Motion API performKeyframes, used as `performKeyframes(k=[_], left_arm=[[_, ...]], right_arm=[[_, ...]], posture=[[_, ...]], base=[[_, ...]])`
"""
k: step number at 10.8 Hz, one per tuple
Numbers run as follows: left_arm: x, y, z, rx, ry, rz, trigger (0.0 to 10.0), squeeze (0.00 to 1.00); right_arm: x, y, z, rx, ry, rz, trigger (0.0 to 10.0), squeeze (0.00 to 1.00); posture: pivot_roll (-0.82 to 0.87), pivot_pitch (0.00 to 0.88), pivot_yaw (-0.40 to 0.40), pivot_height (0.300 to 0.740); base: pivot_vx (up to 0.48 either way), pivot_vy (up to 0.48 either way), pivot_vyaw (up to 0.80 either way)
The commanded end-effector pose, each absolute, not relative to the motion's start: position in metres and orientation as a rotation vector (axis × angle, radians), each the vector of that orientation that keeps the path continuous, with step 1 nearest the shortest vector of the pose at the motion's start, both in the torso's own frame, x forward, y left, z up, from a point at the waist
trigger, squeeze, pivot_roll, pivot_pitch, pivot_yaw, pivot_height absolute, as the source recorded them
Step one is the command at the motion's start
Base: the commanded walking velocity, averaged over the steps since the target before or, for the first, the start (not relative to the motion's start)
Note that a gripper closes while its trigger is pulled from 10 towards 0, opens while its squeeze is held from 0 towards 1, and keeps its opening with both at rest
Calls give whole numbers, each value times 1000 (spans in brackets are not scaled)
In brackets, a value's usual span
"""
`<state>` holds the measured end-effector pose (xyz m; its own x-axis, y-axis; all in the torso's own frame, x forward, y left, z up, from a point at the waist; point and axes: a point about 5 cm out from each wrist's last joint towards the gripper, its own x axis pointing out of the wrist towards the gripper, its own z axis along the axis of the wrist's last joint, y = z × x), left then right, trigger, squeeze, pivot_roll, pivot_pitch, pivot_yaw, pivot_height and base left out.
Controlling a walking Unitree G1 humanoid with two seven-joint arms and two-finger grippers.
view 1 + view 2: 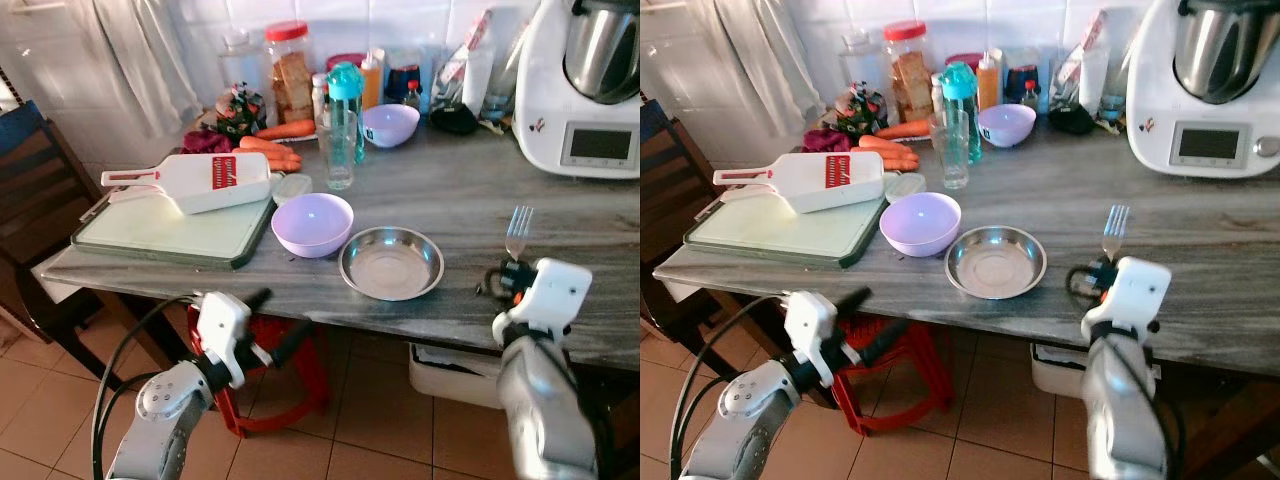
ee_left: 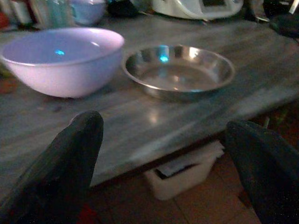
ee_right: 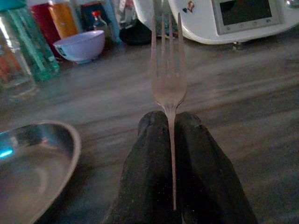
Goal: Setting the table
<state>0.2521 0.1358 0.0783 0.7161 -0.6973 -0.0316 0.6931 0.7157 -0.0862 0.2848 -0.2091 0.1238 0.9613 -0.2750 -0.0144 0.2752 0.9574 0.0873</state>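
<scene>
A round steel plate [image 1: 391, 262] lies on the grey stone counter [image 1: 470, 200], with a lilac bowl [image 1: 312, 224] just to its left. My right gripper [image 3: 171, 122] is shut on the handle of a silver fork [image 3: 167, 74], tines pointing away toward the back of the counter. The fork [image 1: 518, 232] is held over the counter to the right of the plate. My left gripper [image 1: 272, 318] hangs open just off the counter's front edge, its fingers [image 2: 60, 163] spread wide and facing the bowl and plate.
A green cutting board [image 1: 165, 230] with a white slicer [image 1: 200, 180] lies at the left. Behind stand a glass [image 1: 337, 150], a teal bottle [image 1: 346, 100], jars, carrots [image 1: 272, 145], a second lilac bowl [image 1: 391, 124] and a white kitchen machine [image 1: 585, 85]. A red stool [image 1: 290, 370] sits under the counter.
</scene>
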Motion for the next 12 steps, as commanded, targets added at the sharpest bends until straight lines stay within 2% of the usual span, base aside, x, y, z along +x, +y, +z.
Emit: performKeyframes(k=[1,4,7,12], left_arm=[[249,137,78,-50,68,-800,10000,0],[244,132,72,-63,91,-849,10000,0],[240,128,71,-72,94,-877,10000,0],[240,128,80,-73,77,-879,10000,0]], right_arm=[[293,-209,125,120,23,-283,10000,0],[316,-209,125,173,90,-282,10000,0],[329,-191,112,189,169,-216,10000,0],[331,-189,92,196,260,-207,10000,0]], posture=[[40,17,116,740],[51,18,106,740],[57,18,99,740],[59,11,95,740]], base=[[0,0,0],[0,0,0],[0,0,0],[0,0,0]])
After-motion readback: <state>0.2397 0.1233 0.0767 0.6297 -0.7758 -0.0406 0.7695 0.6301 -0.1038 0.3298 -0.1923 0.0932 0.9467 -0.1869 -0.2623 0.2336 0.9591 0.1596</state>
